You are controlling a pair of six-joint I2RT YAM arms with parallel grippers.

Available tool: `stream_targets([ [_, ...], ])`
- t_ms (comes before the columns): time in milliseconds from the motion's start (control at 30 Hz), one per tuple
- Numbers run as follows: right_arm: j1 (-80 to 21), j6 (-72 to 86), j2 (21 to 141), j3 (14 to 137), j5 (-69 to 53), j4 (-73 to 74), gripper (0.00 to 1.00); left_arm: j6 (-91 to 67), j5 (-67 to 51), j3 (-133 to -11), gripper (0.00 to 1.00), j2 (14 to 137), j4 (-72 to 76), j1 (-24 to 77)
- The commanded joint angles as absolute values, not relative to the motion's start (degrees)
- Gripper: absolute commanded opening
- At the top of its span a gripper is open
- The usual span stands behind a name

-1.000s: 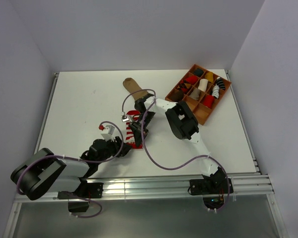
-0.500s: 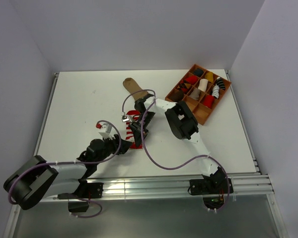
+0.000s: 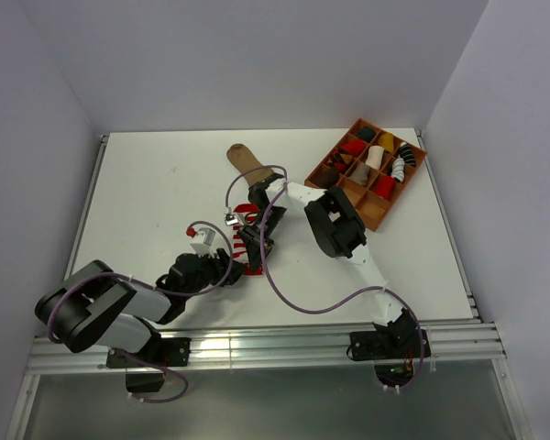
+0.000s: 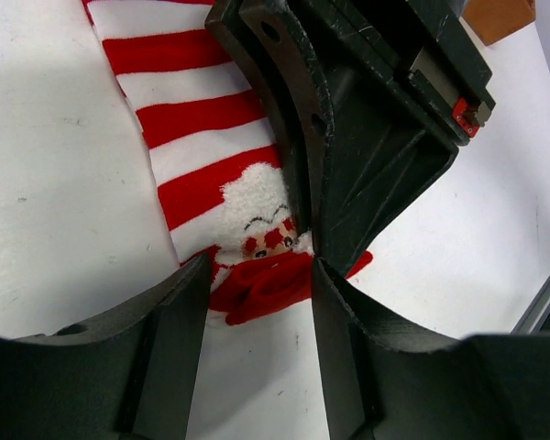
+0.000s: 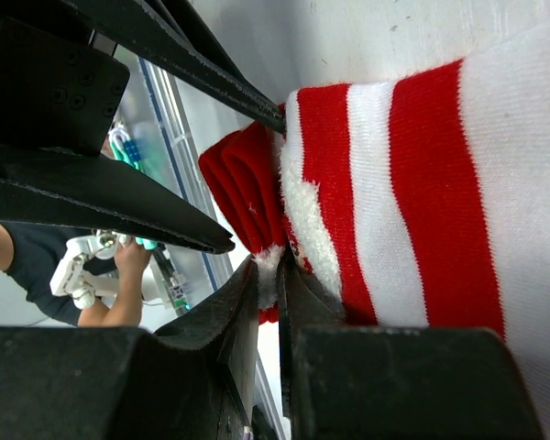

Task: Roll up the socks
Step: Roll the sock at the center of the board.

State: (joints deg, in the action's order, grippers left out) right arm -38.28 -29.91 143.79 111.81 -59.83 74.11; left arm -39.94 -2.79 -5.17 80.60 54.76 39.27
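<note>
On the white table (image 3: 147,183) much is done, you see, with rolled socks in the box; near the middle the right gripper (image 5: 268,275) pinches the striped sock (image 4: 202,137) at its barely folded end, the left gripper (image 4: 257,275) gapes around it, and the tan sock (image 3: 246,162) lies flat toward the far edge.

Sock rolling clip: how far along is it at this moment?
Done: the socks in the box are rolled up; the striped sock lies mostly flat, with only its red end bunched up. In hand: the right hand is shut on that sock's edge by the Santa face, and the left hand stands open astride the red end. Left: rolling this sock up, and the tan sock, which lies flat and untouched farther back.
</note>
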Motion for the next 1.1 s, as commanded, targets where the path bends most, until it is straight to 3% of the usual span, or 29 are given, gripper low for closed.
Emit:
stream_targets([
  [0,-37.71,-29.71,143.88,113.99,-61.43,74.44,0.11,-40.69,-4.22,-5.28,0.53,81.47,60.47,39.64],
  [400,-37.27,-24.96,144.40,114.43,-61.26,71.37,0.11,-40.87,-6.41,-3.34,0.44,82.44,61.70,39.55],
  [500,-37.27,-24.61,144.76,114.96,-61.26,71.19,0.11,-41.22,-6.07,-3.43,0.37,82.88,61.70,39.55],
  [600,-37.27,-23.91,144.49,114.70,-60.65,70.58,0.11,-42.01,-5.19,-3.16,0.25,83.41,61.79,39.55],
  [633,-37.27,-23.65,144.32,114.44,-60.21,69.71,0.11,-42.10,-5.10,-2.90,0.15,83.67,61.79,39.55],
  [733,-37.27,-21.98,142.91,112.86,-59.33,67.07,0.14,-43.24,-4.57,-2.37,0.00,84.02,62.05,39.55],
  [1067,-33.84,-18.20,133.25,103.12,-58.71,57.40,0.31,-47.46,-4.39,-2.02,0.00,86.57,57.92,39.64],
])
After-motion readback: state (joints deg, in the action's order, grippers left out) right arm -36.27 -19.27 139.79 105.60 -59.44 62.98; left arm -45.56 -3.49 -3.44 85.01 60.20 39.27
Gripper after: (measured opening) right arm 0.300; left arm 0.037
